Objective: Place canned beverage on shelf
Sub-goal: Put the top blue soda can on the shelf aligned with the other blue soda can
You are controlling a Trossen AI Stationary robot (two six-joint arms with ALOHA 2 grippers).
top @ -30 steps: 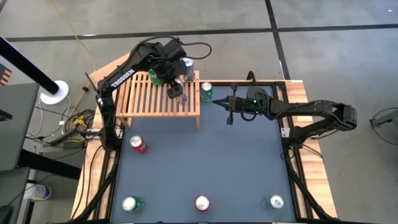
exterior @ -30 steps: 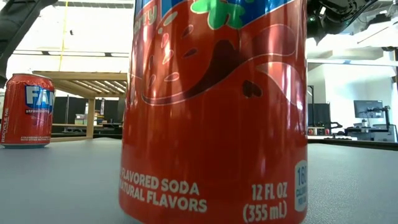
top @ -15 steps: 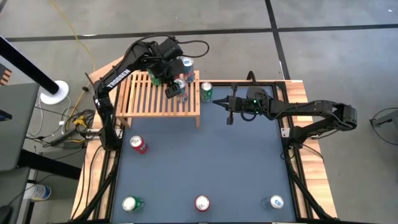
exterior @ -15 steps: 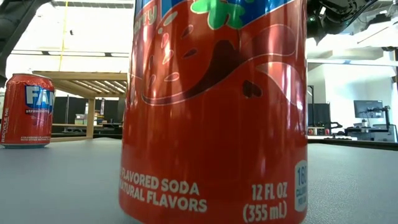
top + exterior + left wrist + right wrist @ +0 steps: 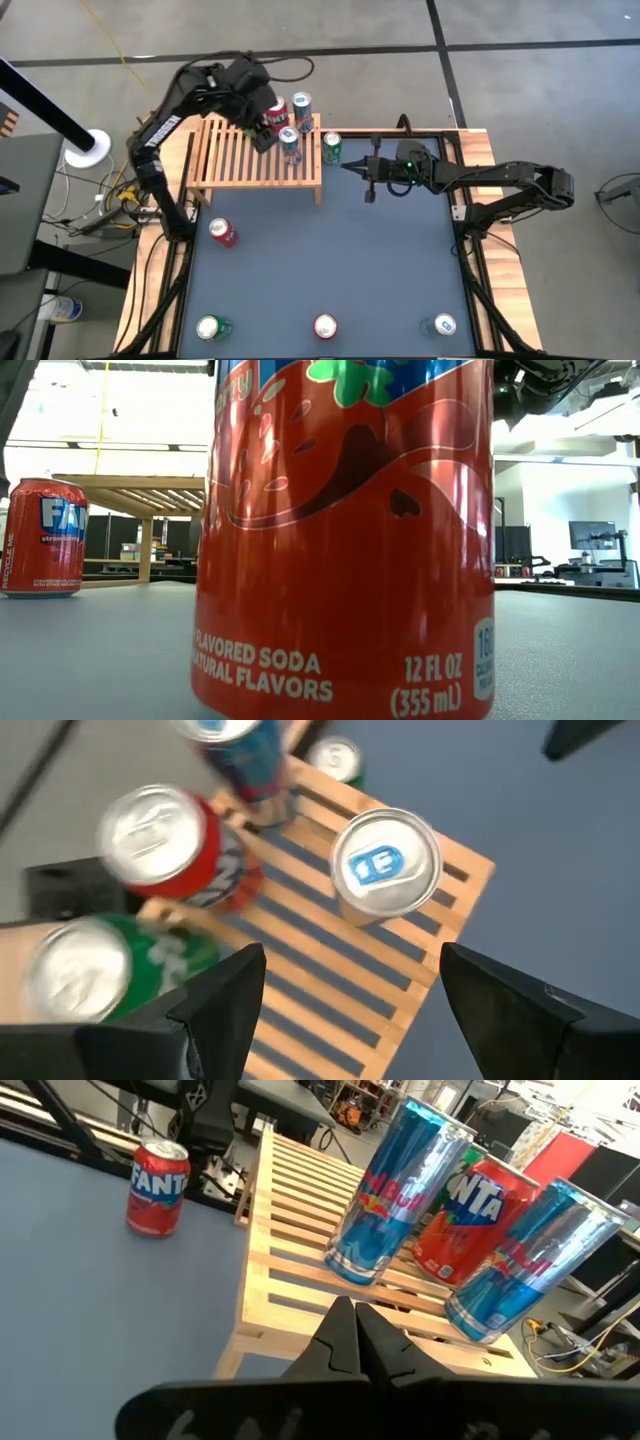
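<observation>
Releasing step looks done — left gripper (image 5: pixel 345 995) hangs wide open, empty, above the slim blue can (image 5: pixel 385 867) standing on the shelf (image 5: pixel 240 165). Next: fetch another can — right gripper (image 5: pixel 366 182) waits, pinched closed.

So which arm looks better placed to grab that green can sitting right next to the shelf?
Probably the right. Its gripper hangs shut just beside the green can on the table, while the left gripper is open over the shelf, above the cans already standing there.
</observation>
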